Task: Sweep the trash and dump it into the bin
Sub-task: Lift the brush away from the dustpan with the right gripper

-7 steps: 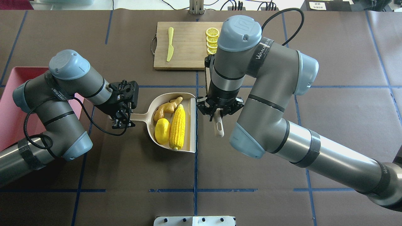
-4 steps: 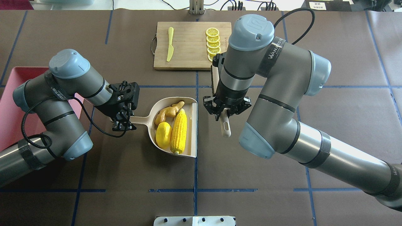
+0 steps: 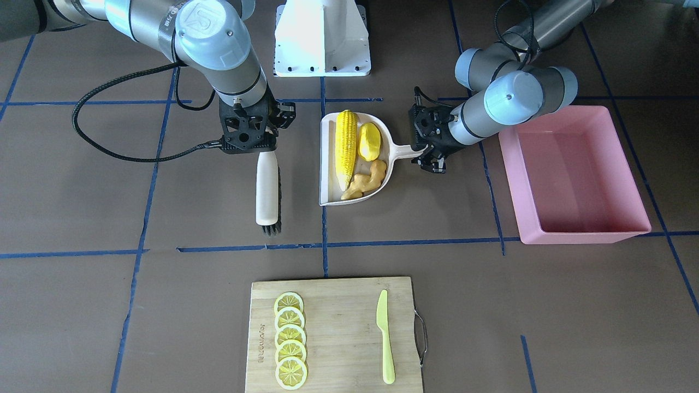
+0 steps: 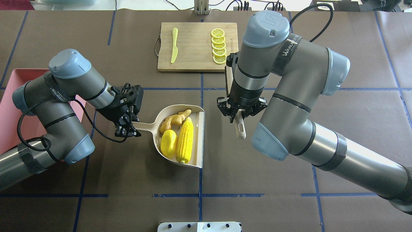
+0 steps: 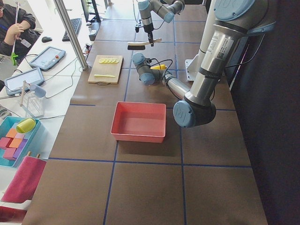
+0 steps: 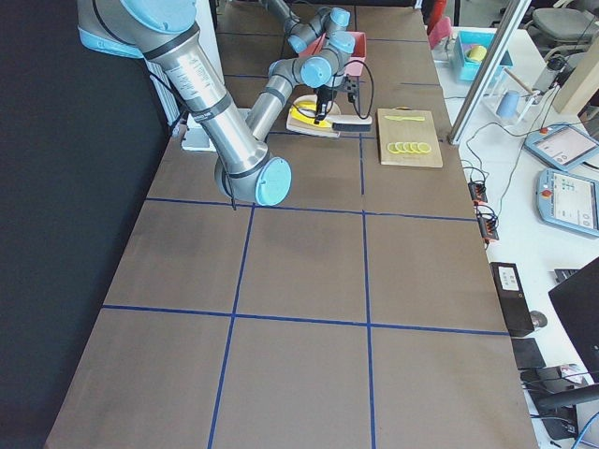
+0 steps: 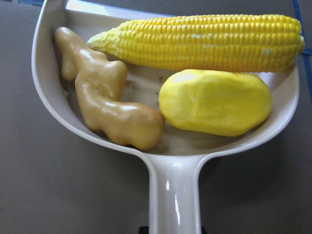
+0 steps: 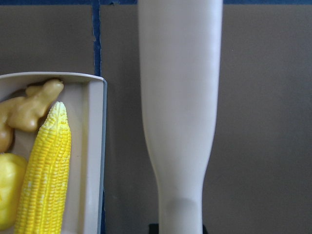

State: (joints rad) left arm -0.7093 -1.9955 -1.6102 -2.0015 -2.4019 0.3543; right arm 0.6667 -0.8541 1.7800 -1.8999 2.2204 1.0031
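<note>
A beige dustpan (image 4: 200, 138) at mid-table carries the trash: a corn cob (image 4: 186, 140), a yellow oval fruit piece (image 4: 168, 143) and a tan ginger root (image 4: 173, 118). My left gripper (image 4: 128, 127) is shut on the dustpan handle (image 7: 174, 195). The pink bin (image 3: 573, 174) stands beyond that arm at the table's left end, with nothing in it. Just right of the dustpan's open edge, my right gripper (image 4: 237, 113) is shut on the beige brush (image 3: 267, 191). The brush lies level with its bristled end pointing away from the robot.
A wooden cutting board (image 4: 193, 45) at the far side holds lemon slices (image 4: 219, 46) and a lime-green knife (image 4: 174, 45). The robot's white base plate (image 3: 322, 38) sits at the near edge. A person (image 5: 14, 28) sits at a side desk past the table.
My right gripper has carried the brush to the right, away from the dustpan. The dustpan, still in my left gripper, has shifted slightly toward the robot and turned a little.
</note>
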